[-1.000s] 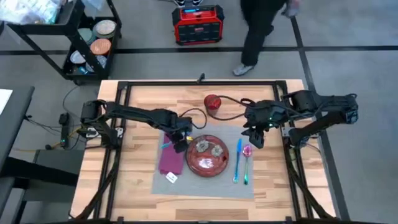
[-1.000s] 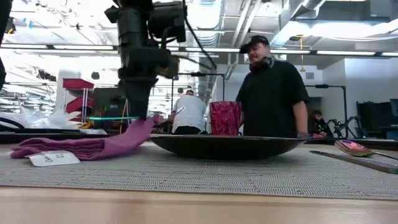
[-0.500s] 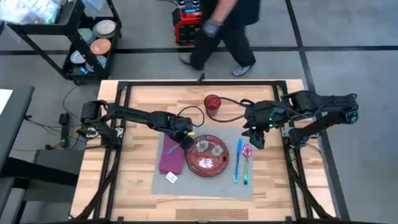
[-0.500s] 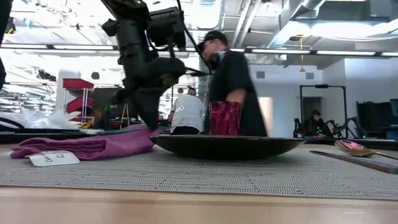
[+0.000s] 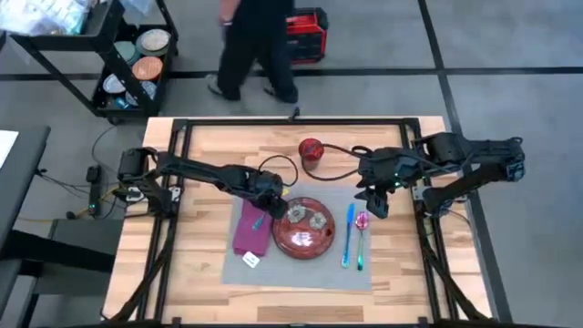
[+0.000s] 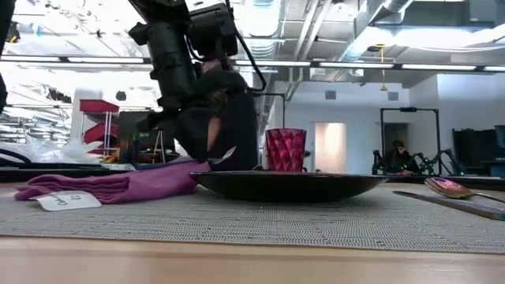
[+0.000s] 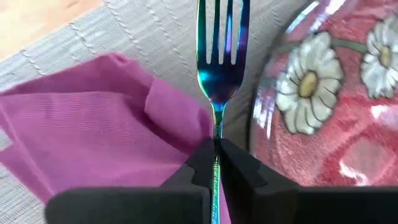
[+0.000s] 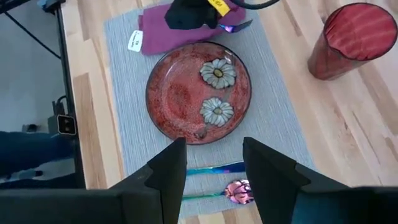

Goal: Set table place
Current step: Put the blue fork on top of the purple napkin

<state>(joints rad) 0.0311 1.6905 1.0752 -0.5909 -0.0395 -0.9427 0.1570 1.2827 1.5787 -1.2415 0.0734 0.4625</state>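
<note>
Left gripper (image 7: 214, 163) swung its clamped fork (image 7: 219, 59) over, napkin (image 7: 106, 121) right below, tines pointing away from it

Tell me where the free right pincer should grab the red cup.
Grip the cup round its side wall, coming in level from the right pincer's side. It stands upright on the table beyond the placemat, tall and slightly tapered, so a sideways pinch across its middle looks safer than a rim grab. The arms' own cables hang above the table near it, so approach clear of those.
</note>
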